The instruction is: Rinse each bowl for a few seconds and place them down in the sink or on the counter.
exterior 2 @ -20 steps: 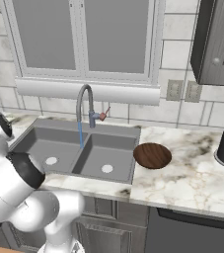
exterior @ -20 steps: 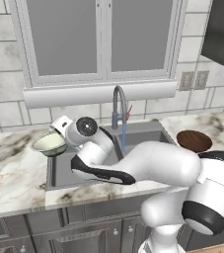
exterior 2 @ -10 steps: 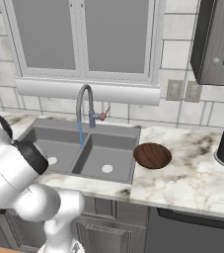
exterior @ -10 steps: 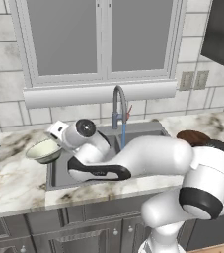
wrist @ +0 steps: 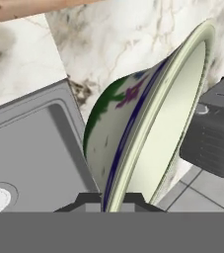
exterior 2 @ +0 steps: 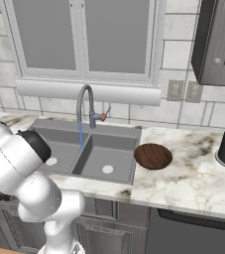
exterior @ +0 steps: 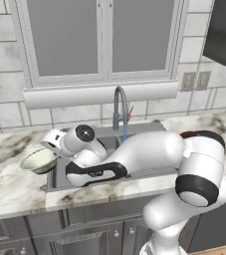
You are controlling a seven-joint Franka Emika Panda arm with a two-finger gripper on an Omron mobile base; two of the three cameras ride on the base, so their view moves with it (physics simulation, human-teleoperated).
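Pinching the cream-green bowl (wrist: 148, 133) by its thin rim, my hand (wrist: 112, 200) is clamped on it over the table (exterior: 15, 189) left of the sink (exterior: 59, 174); glazed, rigid, probably slippery when wet.

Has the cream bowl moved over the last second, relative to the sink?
Yes. The cream bowl, clamped in the gripper, has shifted left, from the sink edge out over the counter.

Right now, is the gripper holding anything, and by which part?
Yes. The gripper is shut on the cream-green bowl, pinching its rim, one finger on each side of the wall.
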